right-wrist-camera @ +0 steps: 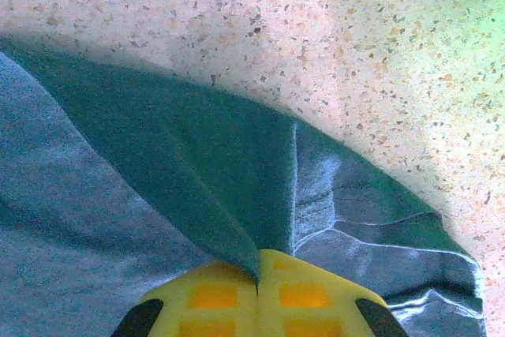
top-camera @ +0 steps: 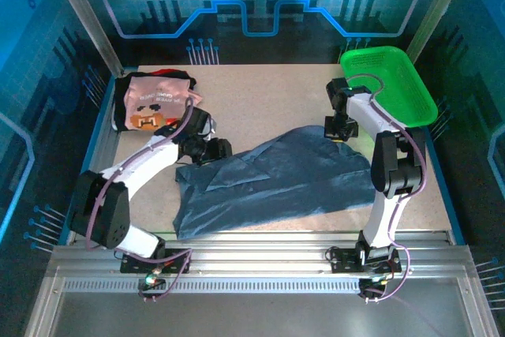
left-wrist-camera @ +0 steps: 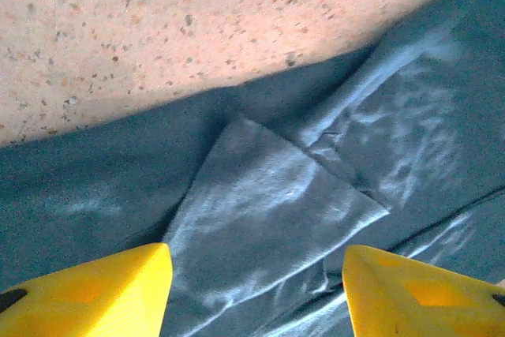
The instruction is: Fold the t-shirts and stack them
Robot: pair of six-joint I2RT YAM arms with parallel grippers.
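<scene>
blue t-shirt [top-camera: 276, 183]: it was spread out and wrinkled in the middle of the table [top-camera: 260, 92], between the two arms.
far right edge of the blue t-shirt: it was pulled up into a fold, and the bare table was seen just past it.
right gripper [right-wrist-camera: 259, 274]: its jaws were pressed together on that fold, and the cloth was caught between the yellow fingertips [right-wrist-camera: 213, 297].
left gripper [left-wrist-camera: 256, 297]: its jaws were held wide apart over the left part of the blue t-shirt. A pointed, folded-over flap of the shirt was seen between them. Nothing was gripped. It could not be told if the tips were touching the cloth.
pink t-shirt [top-camera: 154, 104]: it was folded at the far left corner of the table, with its brown-orange picture facing up.
black t-shirt [top-camera: 120, 108]: it was laid under the pink t-shirt and was seen sticking out at the left edge.
green basket [top-camera: 390, 84]: it was set at the far right corner, just beside the right arm.
</scene>
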